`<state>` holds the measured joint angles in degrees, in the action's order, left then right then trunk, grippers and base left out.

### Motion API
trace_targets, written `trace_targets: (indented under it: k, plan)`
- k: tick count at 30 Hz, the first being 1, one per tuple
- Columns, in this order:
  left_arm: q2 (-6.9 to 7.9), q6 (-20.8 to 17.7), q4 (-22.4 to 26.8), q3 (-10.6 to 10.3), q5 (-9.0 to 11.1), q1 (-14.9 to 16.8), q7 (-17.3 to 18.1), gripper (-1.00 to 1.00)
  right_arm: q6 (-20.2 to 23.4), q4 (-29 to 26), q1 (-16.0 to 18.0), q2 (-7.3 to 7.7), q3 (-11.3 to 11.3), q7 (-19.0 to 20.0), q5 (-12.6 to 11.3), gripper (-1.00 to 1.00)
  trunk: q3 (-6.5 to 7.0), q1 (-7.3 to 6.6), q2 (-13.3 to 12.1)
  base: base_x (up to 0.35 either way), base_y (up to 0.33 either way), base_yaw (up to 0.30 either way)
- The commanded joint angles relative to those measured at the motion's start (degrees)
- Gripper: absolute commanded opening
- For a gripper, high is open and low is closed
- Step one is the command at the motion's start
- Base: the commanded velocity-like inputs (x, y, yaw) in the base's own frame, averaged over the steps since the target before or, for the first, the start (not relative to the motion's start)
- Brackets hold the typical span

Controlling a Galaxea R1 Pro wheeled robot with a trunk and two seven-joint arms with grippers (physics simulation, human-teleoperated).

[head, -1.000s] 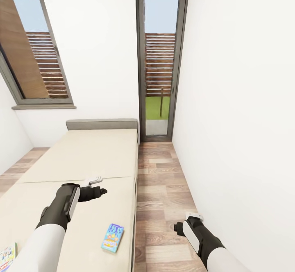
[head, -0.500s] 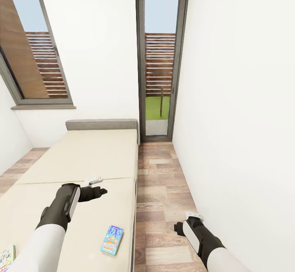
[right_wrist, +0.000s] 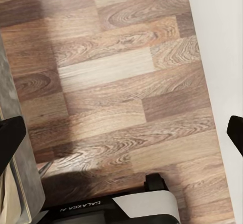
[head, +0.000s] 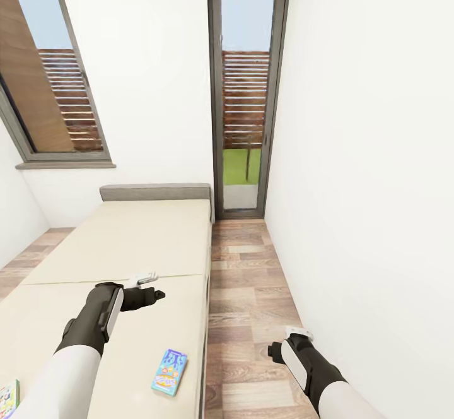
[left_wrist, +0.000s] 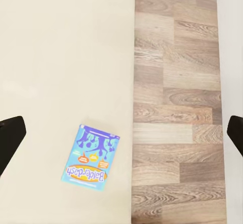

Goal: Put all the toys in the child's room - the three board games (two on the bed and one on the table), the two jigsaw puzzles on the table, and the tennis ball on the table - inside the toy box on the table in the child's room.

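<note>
A small, mostly blue board game (head: pixel 169 371) lies flat on the bed (head: pixel 126 242) near its right edge. The left wrist view shows it lettered "Balderdash" (left_wrist: pixel 91 155). A second colourful board game (head: pixel 7 399) is cut off by the picture's lower left corner. My left gripper (head: pixel 154 294) hovers open over the mattress, beyond the blue box and apart from it. Over the floor to the right of the bed, my right gripper (head: pixel 272 351) is open and empty. The table, toy box, jigsaw puzzles and tennis ball are out of view.
A strip of wood-plank floor (head: pixel 246 293) runs between the bed and the white wall (head: pixel 366 217) on the right. A tall glass door (head: pixel 244 122) stands at the far end and a window (head: pixel 57 91) at the left. My base (right_wrist: pixel 111 209) shows beside the bed frame (right_wrist: pixel 23 183).
The whole head view has shifted slightly, so both game boxes sit a little lower and further left in the picture. Both arms keep their pose.
</note>
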<state>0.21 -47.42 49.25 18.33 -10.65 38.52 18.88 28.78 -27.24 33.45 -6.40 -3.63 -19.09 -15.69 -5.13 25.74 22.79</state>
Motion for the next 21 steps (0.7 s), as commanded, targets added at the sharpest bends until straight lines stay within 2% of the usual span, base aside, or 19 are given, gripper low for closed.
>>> trace_targets:
  k: [1,21]
  plan:
    - [-0.03,-0.2,0.1,0.2,-0.6,0.1,0.5,1.0,0.2,-0.1,0.0,0.05,-0.4,-0.5,-0.6,1.0,-0.13,0.04,0.1,0.011,-0.014,0.0]
    - [-0.03,-0.1,0.1,0.1,-0.6,0.1,0.5,1.0,0.2,-0.1,0.0,0.05,-0.4,-0.5,-0.6,1.0,-0.13,0.04,0.1,0.002,-0.002,0.0]
